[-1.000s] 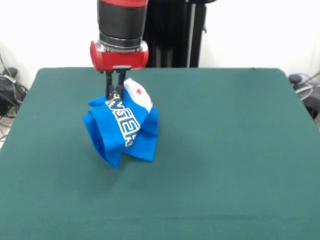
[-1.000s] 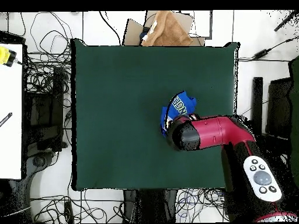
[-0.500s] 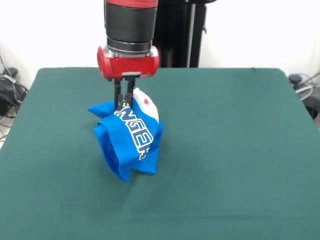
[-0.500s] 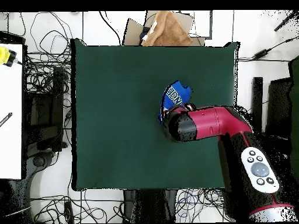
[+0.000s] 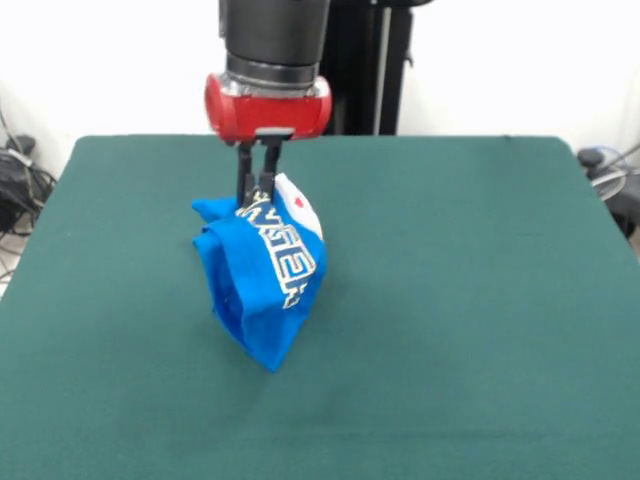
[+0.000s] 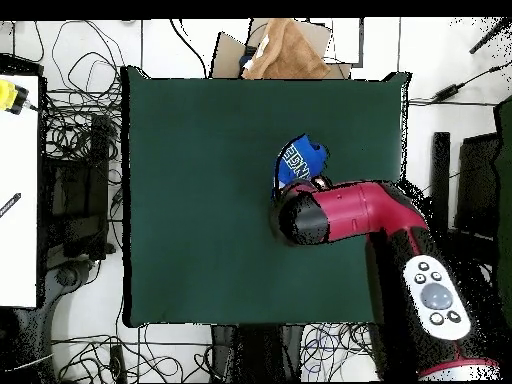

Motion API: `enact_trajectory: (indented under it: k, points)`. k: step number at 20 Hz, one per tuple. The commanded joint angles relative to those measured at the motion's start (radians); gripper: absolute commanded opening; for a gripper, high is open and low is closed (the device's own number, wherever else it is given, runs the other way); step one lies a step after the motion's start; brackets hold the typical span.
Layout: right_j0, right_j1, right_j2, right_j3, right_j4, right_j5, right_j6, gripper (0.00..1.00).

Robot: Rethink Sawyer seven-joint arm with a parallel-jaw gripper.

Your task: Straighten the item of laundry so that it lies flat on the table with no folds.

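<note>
Hanging vertically from fingers [image 5: 257, 196]: T-shirt [image 5: 262, 275]

Bunched shirt [image 5: 262, 285] under the hand [image 5: 257, 196] (pinched), lowest corner on table [image 5: 470, 300].

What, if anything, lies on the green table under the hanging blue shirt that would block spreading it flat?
Nothing visible does. The pincer holds the bunched bright blue cloth T-shirt over the dark green felt-covered table; the felt around it shows no other objects in either view.

White wall [image 5: 520, 60] (cables [image 6: 75, 140] on floor).
</note>
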Motion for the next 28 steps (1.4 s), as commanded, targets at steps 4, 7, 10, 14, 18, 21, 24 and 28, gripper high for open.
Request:
enact_trajectory:
  k: [4, 7, 10, 14, 18, 21, 24, 28]
  points:
    - [0.269, -0.219, -0.201, 0.139, 0.092, 0.226, 0.305, 0.0]
    - [0.293, -0.328, -0.225, 0.213, 0.243, 0.335, 0.315, 0.0]
    - [0.334, -0.384, -0.265, 0.236, 0.36, 0.455, 0.345, 0.0]
    - [0.393, -0.407, -0.307, 0.215, 0.392, 0.53, 0.363, 0.0]
    - [0.415, -0.383, -0.329, 0.215, 0.391, 0.501, 0.351, 0.0]
    - [0.424, -0.369, -0.338, 0.214, 0.399, 0.492, 0.344, 0.0]
    - [0.453, -0.374, -0.352, 0.206, 0.408, 0.516, 0.358, 0.0]
    - [0.482, -0.35, -0.367, 0.195, 0.42, 0.516, 0.367, 0.0]
